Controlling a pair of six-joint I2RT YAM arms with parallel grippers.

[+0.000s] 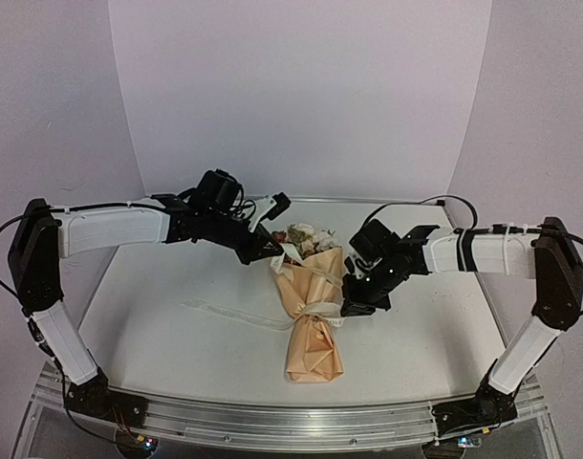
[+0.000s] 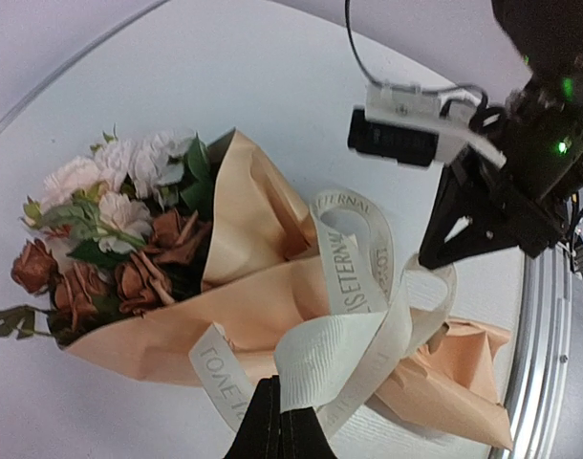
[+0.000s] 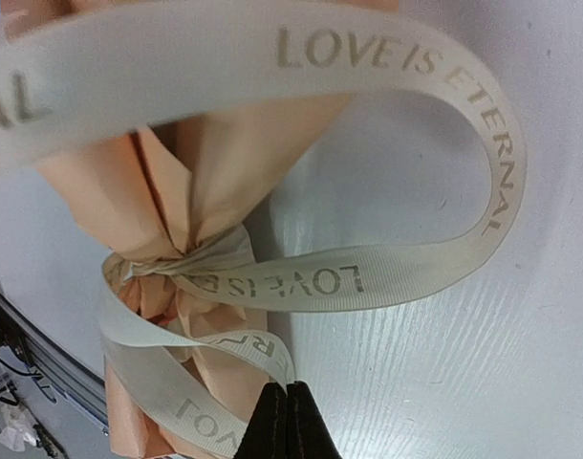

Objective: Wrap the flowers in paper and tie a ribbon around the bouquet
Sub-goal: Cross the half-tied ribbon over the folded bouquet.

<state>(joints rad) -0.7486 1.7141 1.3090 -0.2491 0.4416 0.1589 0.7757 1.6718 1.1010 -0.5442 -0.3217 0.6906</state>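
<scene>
Pinching the ribbon [image 2: 354,287] from both sides, my two arms meet over the bouquet [image 1: 313,316]. It lies on the white table [image 1: 148,296] midway between them, narrow end toward the arm bases and flower heads toward the back wall. The left gripper [image 1: 272,253] hangs just beside the flowers [image 1: 306,237] at the wide end. In its wrist view the jaws are pressed together, with a folded stretch of the cream band running into their tips. The right gripper [image 1: 349,306] sits low against the bouquet's right flank, near the waist. Its own camera shows those jaws squeezed together too, a strand of ribbon ending right at their tips. The band circles the tan paper [image 3: 205,163] at the cinched waist, where the sheet is gathered into creases, and a wide loop printed "LOVE IS ETERNAL" arcs out over the tabletop. From above, a loose tail trails away to the left across the table. White, peach and rusty-brown heads with green leaves spill from the paper's open mouth. Below the waist the paper is crumpled.
</scene>
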